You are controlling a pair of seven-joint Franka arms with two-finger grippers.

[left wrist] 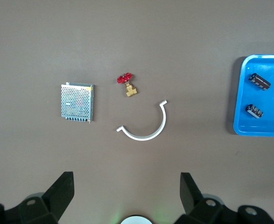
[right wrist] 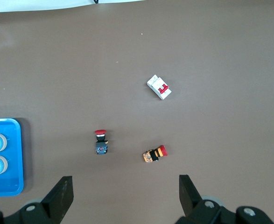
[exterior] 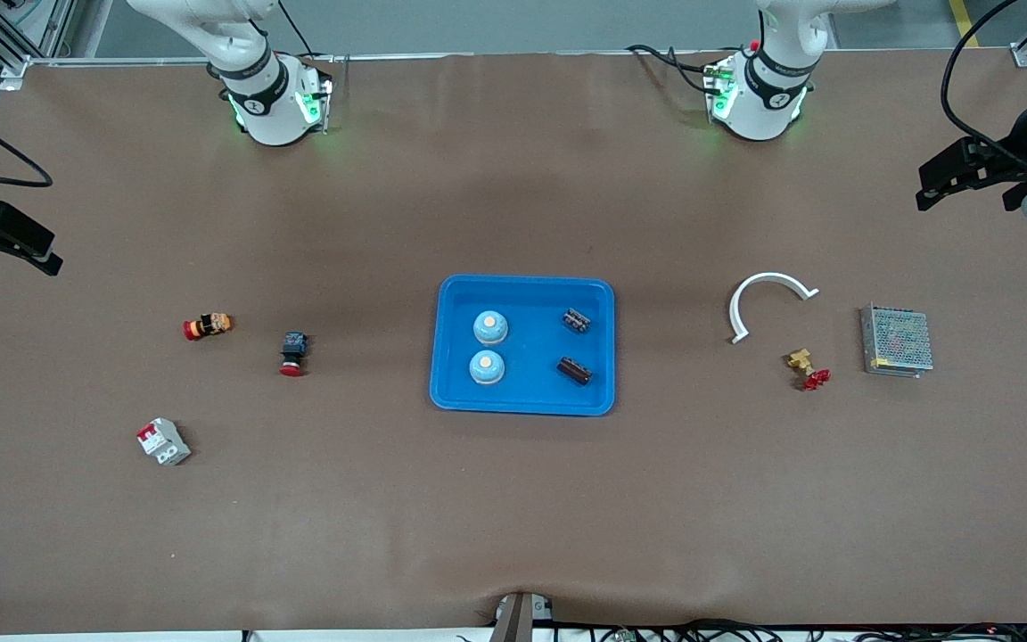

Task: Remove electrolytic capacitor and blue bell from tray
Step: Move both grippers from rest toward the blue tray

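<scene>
Blue tray (exterior: 522, 401) holds two smooth, slippery bells (exterior: 489, 327) at nine o'clock and two light capacitors (exterior: 575, 370) at three; each capacitor looks best pinched across its body. Left gripper (left wrist: 127, 191) and right gripper (right wrist: 126, 193) hang wide open, empty.

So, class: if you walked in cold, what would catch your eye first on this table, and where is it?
The bright blue tray at the table's middle, holding two blue bells toward the right arm's end and two dark electrolytic capacitors toward the left arm's. Next, the white curved bracket toward the left arm's end, beside a red-handled brass valve and a metal mesh power supply.
</scene>
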